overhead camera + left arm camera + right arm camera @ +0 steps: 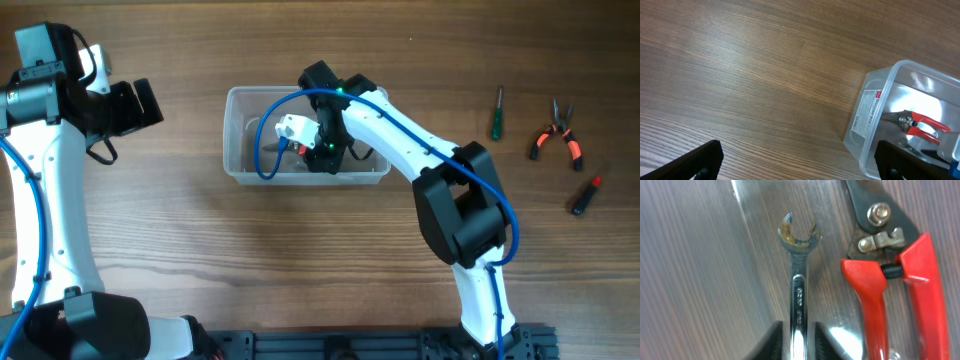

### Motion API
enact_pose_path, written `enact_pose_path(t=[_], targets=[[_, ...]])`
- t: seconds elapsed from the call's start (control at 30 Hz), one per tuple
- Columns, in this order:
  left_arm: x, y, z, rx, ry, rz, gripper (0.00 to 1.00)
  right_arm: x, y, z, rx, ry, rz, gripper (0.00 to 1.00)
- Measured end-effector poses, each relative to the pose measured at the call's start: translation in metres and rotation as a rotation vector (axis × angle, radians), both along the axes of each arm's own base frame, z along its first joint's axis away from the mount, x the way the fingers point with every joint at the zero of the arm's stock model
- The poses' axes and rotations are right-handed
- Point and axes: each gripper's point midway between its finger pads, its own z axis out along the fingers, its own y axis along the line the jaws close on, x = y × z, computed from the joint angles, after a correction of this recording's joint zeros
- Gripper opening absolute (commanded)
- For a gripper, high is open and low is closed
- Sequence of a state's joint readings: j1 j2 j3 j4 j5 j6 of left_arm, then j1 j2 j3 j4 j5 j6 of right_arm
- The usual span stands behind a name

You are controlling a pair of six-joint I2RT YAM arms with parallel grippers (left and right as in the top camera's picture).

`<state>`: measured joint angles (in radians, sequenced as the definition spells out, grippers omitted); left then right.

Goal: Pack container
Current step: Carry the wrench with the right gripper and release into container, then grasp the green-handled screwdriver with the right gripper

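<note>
The clear plastic container [232, 135] stands at the middle of the table; it also shows in the left wrist view [867, 112]. Inside lie red-handled pruners [920, 295], also seen in the left wrist view [922, 124], and a steel open-end wrench [799, 280]. My right gripper [799, 342] is down inside the container [322, 155]. Its fingers flank the wrench shaft with a thin gap on each side. My left gripper [800, 162] is wide open and empty, above bare table left of the container [150, 103].
At the right of the table lie a green-handled screwdriver [495, 113], orange-handled pliers [557, 133] and a small red-and-black tool [585, 195]. A white label [867, 110] is on the container's end wall.
</note>
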<state>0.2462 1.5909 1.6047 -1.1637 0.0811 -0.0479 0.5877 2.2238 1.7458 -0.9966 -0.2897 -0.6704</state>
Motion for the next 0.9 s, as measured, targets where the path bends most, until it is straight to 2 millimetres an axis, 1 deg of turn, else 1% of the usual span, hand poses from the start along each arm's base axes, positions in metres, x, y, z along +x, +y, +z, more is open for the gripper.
enact_pose_path(t=[0.07, 0.17, 0.23, 0.27, 0.3, 0.33, 0.37, 0.4, 0.43, 0.47, 0.5, 0.53, 0.57, 0.6, 0.63, 0.67, 0.7, 0.73, 0.77, 0.8, 0.83, 0.9], targets=[[0.0, 0.0, 0.0, 0.0, 0.0, 0.0, 1.0, 0.0, 0.0, 0.0, 0.001, 0.001, -0.007, 0.52], [0.0, 0.0, 0.0, 0.0, 0.0, 0.0, 1.0, -0.001, -0.001, 0.0, -0.006, 0.008, -0.019, 0.54], [0.0, 0.0, 0.0, 0.0, 0.0, 0.0, 1.0, 0.002, -0.003, 0.002, -0.026, 0.004, -0.054, 0.55], [0.0, 0.0, 0.0, 0.0, 0.0, 0.0, 1.0, 0.007, -0.004, 0.006, -0.036, -0.01, -0.078, 0.56], [0.0, 0.0, 0.0, 0.0, 0.0, 0.0, 1.0, 0.015, -0.005, 0.015, -0.046, -0.04, -0.116, 0.59], [0.0, 0.0, 0.0, 0.0, 0.0, 0.0, 1.0, 0.025, -0.006, 0.03, -0.048, -0.085, -0.159, 0.6], [0.0, 0.0, 0.0, 0.0, 0.0, 0.0, 1.0, 0.034, -0.009, 0.049, -0.042, -0.128, -0.208, 0.65], [0.0, 0.0, 0.0, 0.0, 0.0, 0.0, 1.0, 0.048, -0.014, 0.08, -0.015, -0.193, -0.271, 0.73], [0.0, 0.0, 0.0, 0.0, 0.0, 0.0, 1.0, 0.065, -0.024, 0.119, 0.022, -0.279, -0.366, 0.75], [0.0, 0.0, 0.0, 0.0, 0.0, 0.0, 1.0, 0.082, -0.04, 0.162, 0.074, -0.37, -0.471, 0.75], [0.0, 0.0, 0.0, 0.0, 0.001, 0.0, 1.0, 0.094, -0.058, 0.196, 0.117, -0.438, -0.571, 0.78], [0.0, 0.0, 0.0, 0.0, 0.002, 0.0, 1.0, 0.106, -0.089, 0.24, 0.174, -0.524, -0.706, 0.82], [0.0, 0.0, 0.0, 0.0, 0.003, 0.0, 1.0, 0.114, -0.122, 0.277, 0.229, -0.592, -0.844, 0.82], [-0.001, 0.0, 0.0, -0.001, 0.003, 0.0, 1.0, 0.119, -0.163, 0.308, 0.273, -0.649, -0.99, 0.82], [-0.001, 0.0, 0.0, -0.001, 0.004, 0.0, 1.0, 0.122, -0.198, 0.324, 0.291, -0.679, -1.104, 0.82], [-0.001, 0.0, -0.001, -0.001, 0.004, 0.0, 1.0, 0.124, -0.238, 0.333, 0.301, -0.695, -1.233, 0.82], [-0.001, 0.0, -0.001, -0.001, 0.004, 0.0, 1.0, 0.125, -0.266, 0.332, 0.296, -0.692, -1.317, 0.83], [-0.001, 0.0, -0.001, -0.001, 0.005, 0.0, 1.0, 0.128, -0.295, 0.322, 0.273, -0.667, -1.403, 0.83], [-0.001, 0.0, -0.001, -0.001, 0.005, 0.0, 1.0, 0.131, -0.316, 0.308, 0.245, -0.636, -1.466, 0.83], [-0.001, 0.0, -0.001, -0.001, 0.005, 0.0, 1.0, 0.134, -0.333, 0.291, 0.215, -0.597, -1.515, 0.83], [-0.001, 0.0, -0.001, -0.001, 0.006, 0.0, 1.0, 0.138, -0.349, 0.269, 0.177, -0.547, -1.566, 0.83], [-0.001, 0.0, -0.001, -0.002, 0.007, 0.0, 1.0, 0.147, -0.371, 0.222, 0.103, -0.451, -1.628, 0.83]])
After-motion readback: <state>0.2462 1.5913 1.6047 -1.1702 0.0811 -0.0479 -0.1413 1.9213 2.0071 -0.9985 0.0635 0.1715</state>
